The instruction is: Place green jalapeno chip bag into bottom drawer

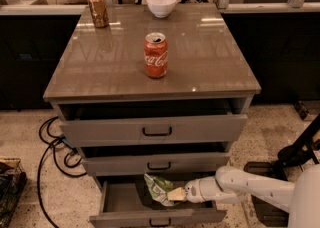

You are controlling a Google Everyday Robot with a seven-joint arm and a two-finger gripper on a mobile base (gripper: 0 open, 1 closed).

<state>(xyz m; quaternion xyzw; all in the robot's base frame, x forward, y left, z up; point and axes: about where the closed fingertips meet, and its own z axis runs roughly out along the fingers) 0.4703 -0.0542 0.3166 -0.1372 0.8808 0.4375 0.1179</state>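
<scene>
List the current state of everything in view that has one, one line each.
Crinkly light-green jalapeno chip bag: on the bottom drawer's floor, being released.
End effector: opening at the bag, reaching into the open bottom drawer.
Grey metal bottom drawer: pulled open.
Grey middle drawer: slightly out.
Grey top drawer: partly out.
Red Coca-Cola can: upright.
Brown can: upright.
White bowl: upright.

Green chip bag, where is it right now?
In the camera view, the chip bag is low in the middle, in the open bottom drawer just under the middle drawer, being released by the gripper reaching in from the right.
</scene>
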